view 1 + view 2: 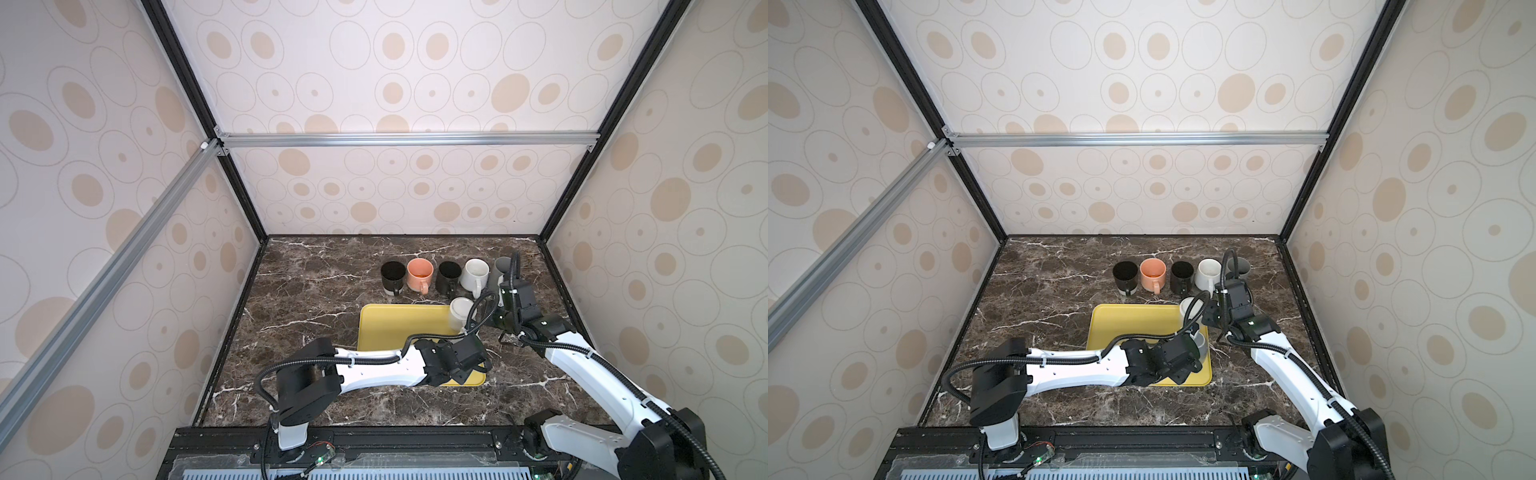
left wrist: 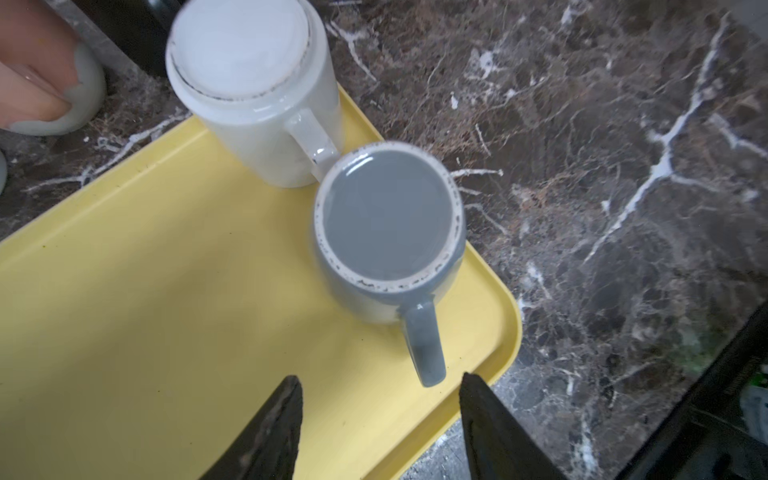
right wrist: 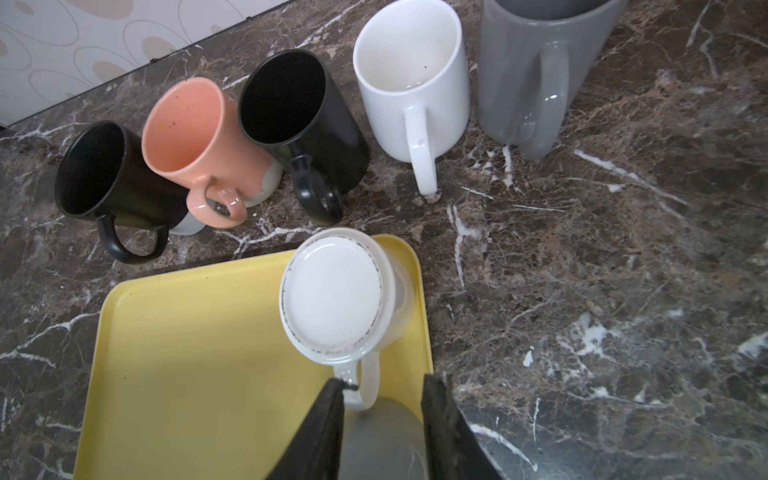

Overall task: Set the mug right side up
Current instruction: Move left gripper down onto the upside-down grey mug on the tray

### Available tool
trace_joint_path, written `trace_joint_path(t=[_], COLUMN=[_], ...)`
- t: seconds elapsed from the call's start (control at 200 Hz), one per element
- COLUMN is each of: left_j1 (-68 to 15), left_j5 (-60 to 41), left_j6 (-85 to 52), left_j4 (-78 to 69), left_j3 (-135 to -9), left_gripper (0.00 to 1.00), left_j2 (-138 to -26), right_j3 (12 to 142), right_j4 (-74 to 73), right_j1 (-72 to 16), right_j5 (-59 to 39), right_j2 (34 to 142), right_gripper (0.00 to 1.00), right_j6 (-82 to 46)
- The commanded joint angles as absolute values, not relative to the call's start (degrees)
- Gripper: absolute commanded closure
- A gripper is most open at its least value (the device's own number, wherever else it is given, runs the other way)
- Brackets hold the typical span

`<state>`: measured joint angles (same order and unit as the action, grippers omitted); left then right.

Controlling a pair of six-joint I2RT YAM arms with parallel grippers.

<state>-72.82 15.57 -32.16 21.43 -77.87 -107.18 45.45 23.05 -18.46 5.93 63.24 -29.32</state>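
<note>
left claw half-open astride inverted grey mug handle | right claw narrow astride inverted white mug handle

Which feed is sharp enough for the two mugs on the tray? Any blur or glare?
Left wrist view: grey mug smeared at its edges, white mug softer, glints on both handles. Right wrist view: white mug crisp, grey mug out of focus near the lens. Both top views: evenly lit, but the left arm largely covers the grey mug.
</note>
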Motion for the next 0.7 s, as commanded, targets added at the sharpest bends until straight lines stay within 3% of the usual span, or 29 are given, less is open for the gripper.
trace_joint_path(t=[0.0,0.395,0.695], left_j1=[-73.34,-73.33,-72.79], left_j5=[16.74,16.26,16.27], left_j6=[-32.99,-33.38,-34.48], left_j4=[26.27,28.07,30.5], left_j3=[-82.19,-87.51,-91.44], left_gripper=[0.4,0.44,0.55], left_j2=[-108.97,-114.31,-118.23], right_j3=[44.24,41.87,40.52], right_j4=[22.67,22.95,22.51], right_j1=[-17.89,-13.69,-12.57], right_j5=[6.49,8.53,7.03], right_j2=[61.55,56.83,54.51], right_gripper=[0.65,0.66,0.66], right_j6=[-29.06,-30.99,-31.71])
